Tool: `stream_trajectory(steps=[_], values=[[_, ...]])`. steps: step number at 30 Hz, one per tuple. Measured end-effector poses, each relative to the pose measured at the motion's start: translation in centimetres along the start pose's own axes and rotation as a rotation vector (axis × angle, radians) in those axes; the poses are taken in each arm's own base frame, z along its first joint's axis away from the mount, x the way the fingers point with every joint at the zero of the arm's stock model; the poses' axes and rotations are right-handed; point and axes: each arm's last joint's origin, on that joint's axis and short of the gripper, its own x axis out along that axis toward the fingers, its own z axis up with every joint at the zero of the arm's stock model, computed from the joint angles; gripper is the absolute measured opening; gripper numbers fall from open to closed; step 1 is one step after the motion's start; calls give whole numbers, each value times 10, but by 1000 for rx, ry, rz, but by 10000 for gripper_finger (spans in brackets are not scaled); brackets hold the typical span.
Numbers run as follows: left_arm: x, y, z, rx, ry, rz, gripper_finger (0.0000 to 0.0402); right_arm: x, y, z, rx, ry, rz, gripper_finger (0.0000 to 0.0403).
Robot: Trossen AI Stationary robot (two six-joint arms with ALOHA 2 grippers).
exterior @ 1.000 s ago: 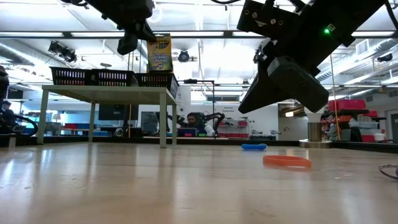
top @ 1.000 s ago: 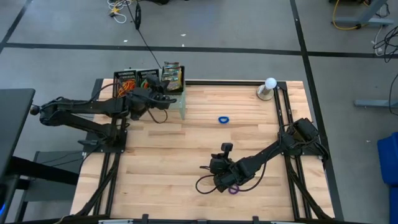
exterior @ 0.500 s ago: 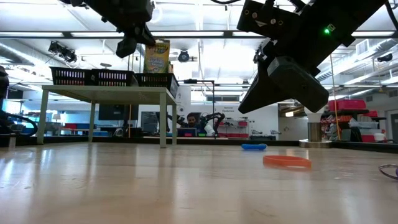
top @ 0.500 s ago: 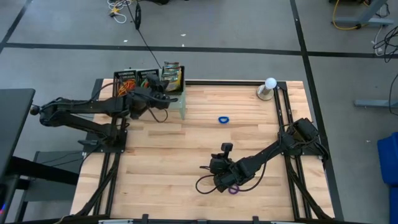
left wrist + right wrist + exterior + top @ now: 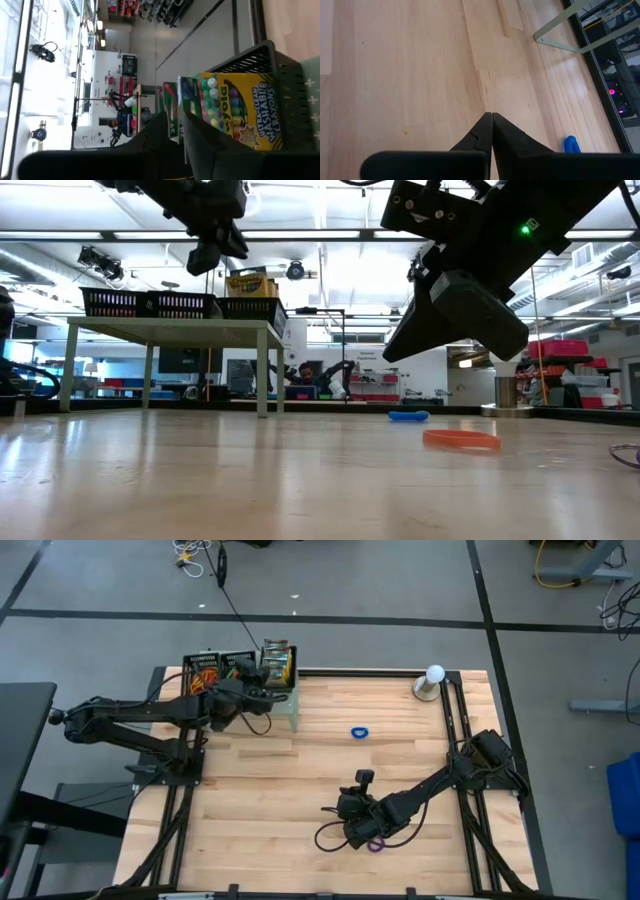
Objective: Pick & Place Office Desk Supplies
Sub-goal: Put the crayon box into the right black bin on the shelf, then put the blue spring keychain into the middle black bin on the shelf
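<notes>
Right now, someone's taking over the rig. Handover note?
Left claw: open, above the stand, just clear of the crayon box, which sits in a black mesh tray up there.
Right claw: shut, empty, low over the table's near side.
Done: crayon box in its tray; another tray holds rubber bands.
Left: blue rubber band mid-table, orange rubber band, purple rubber band by the right arm, all loose on the wood.

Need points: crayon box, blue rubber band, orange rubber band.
crayon box (image 5: 245, 112): left wrist view, on its printed yellow front.
blue rubber band (image 5: 359, 731): high view, on the band itself, lying on the table.
orange rubber band (image 5: 461, 439): low view, on the near edge of the flat loop.
</notes>
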Motion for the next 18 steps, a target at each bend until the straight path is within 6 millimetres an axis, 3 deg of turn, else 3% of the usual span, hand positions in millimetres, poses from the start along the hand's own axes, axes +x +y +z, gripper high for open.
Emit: stream_trajectory(steps=[7,11,14,18], values=[[-13,8,7,-55,23,81,88,2,-1,1,53,13,27,11],[-30,10,12,-218,-34,76,72,8,-7,0,121,43,10,11],[-43,1,16,-379,-148,-38,45,17,-11,-5,175,48,-1,6],[-56,-24,23,-574,-330,-384,8,24,-16,-19,276,30,83,4]])
